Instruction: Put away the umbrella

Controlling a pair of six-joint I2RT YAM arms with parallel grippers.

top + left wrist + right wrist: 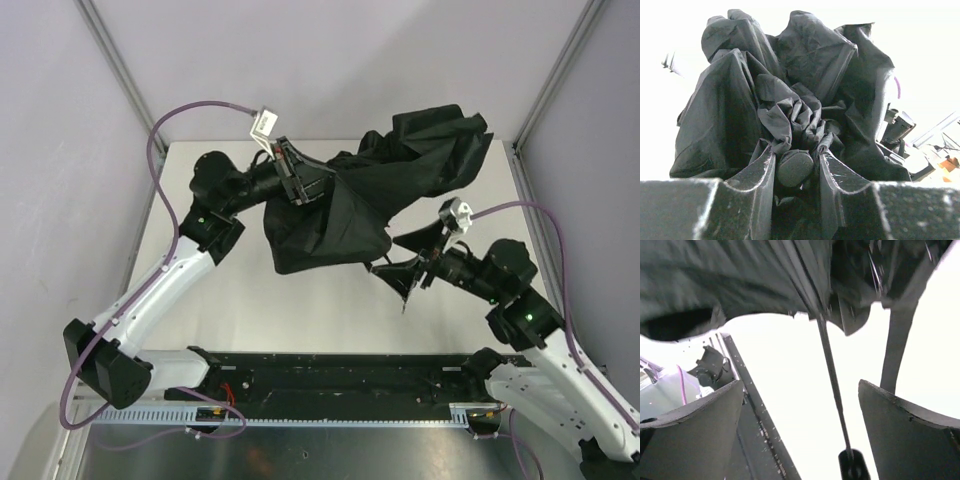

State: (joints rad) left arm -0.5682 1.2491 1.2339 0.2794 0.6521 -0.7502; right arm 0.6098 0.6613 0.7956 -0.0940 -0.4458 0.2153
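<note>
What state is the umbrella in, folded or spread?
Neither fully: the umbrella is collapsed but loose, fabric bunched and crumpled, a thin rib sticking out.

Between the fingers of the left gripper point(796, 161), close against both inner faces: a rounded knob point(795, 169) of the umbrella point(790, 95). Just beyond those fingertips, bunched folds of canopy, spreading to both sides and above. Between the wide-apart fingers of the right gripper point(801, 386), touching neither: a thin rod point(832, 385), running from the fabric ahead of the fingertips back toward the palm. From above, hangs over the table point(250, 300), spanning from the left fingers across to the right. On the near side of both pairs of fingers, along the table's near edge: a rail point(330, 375).
</note>
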